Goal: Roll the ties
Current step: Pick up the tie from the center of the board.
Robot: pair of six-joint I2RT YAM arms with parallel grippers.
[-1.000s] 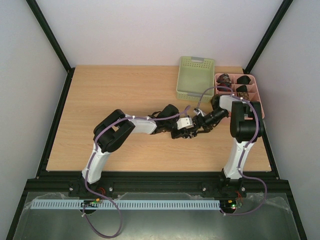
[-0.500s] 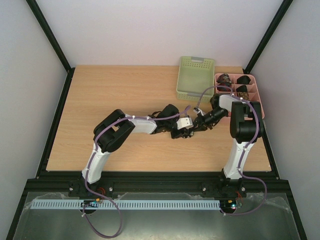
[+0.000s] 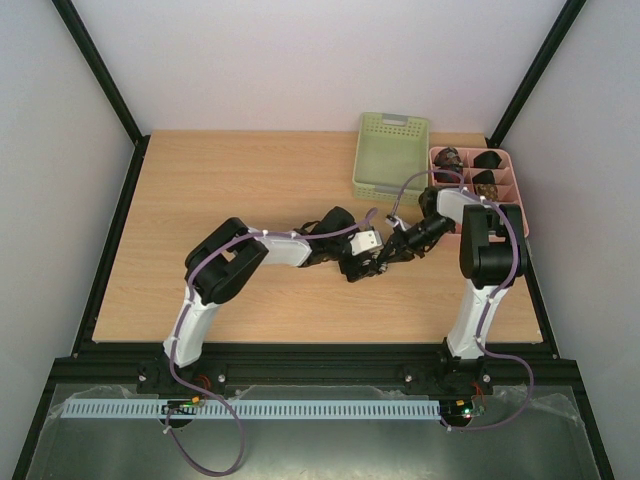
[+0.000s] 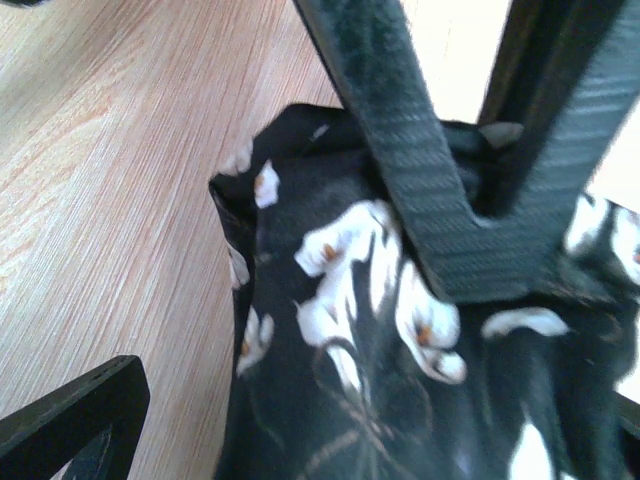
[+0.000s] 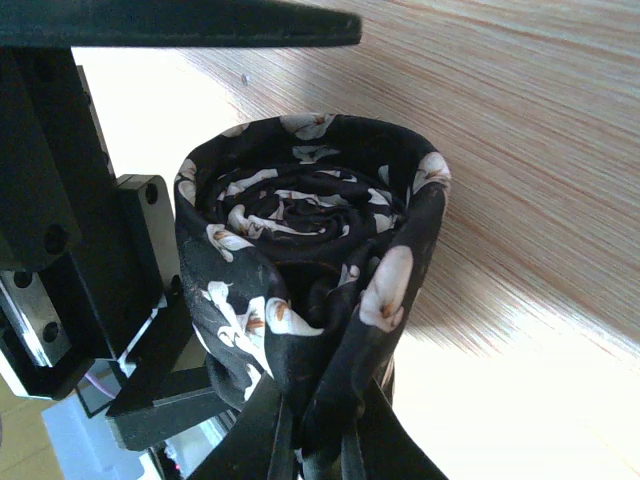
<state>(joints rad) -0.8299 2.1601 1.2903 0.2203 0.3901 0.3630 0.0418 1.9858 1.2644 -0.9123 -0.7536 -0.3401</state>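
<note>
The left arm [image 3: 225, 275] reaches from its base at the near left edge across the wooden table [image 3: 230, 190] toward the middle. The left gripper [image 3: 355, 266] stands there with its jaws wide apart. In the left wrist view one of its fingers [image 4: 70, 410] sits at the lower left, with bare wood showing between it and the cloth, so it grips nothing. Just to its right is the rolled tie [image 5: 300, 240], black with pale flower marks and wound into a tight spiral that shows end-on in the right wrist view. It is over the middle of the table, between the two grippers; whether it touches the wood cannot be told. The right gripper [image 5: 312, 445] comes in from the right and is clamped on the roll's outer layers, its two fingers pinching the fabric between them. Its dark fingers [image 4: 420, 200] also cross the cloth in the left wrist view. Farther back and to the right stands a pale green basket [image 3: 388, 192]. Just right of it lies a pink divided tray [image 3: 468, 152], with small rolled bundles [image 3: 488, 159] in its far compartments.
</note>
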